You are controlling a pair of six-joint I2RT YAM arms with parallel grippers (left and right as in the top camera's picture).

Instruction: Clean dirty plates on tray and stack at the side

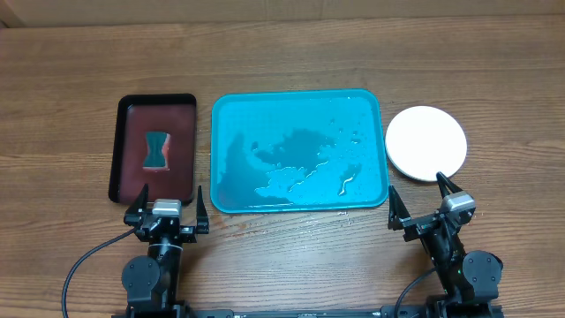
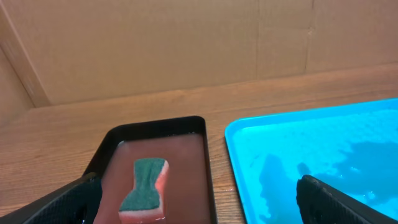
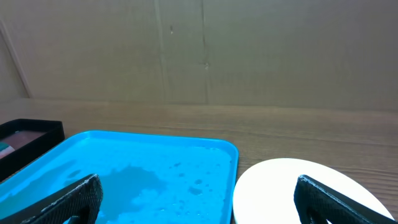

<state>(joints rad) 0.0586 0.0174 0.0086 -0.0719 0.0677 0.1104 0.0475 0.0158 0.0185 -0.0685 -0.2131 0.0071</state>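
1. far left: the dark red tray (image 1: pixel 124 146) is lying on the table (image 1: pixel 71 71), its long axis running away from me. a green-topped sponge (image 1: pixel 157 148) is lying in it, not gripped.

2. my left gripper (image 2: pixel 198 183) is hanging at the near table edge with the jaws spread wide, holding nothing. the sponge is lying ahead of it and slightly left.

3. centre: the turquoise tray (image 1: pixel 265 115) is sitting between the two arms, long axis running left to right. water (image 1: pixel 300 163) is pooling and beading on its floor. no plate is showing on it.

4. right: the white plate (image 1: pixel 426 142) is resting on the table just beside the tray's right rim, apart from it. it is round, so no long axis applies. its top face is showing no smear. i cannot tell whether the other plates are lying beneath it.

5. my right gripper (image 3: pixel 198 186) is hovering at the near edge, jaws wide, empty. the plate is lying just ahead of it, so this arm is the nearer one.

6. judgement: the cleaning and stacking is looking complete or nearly so.
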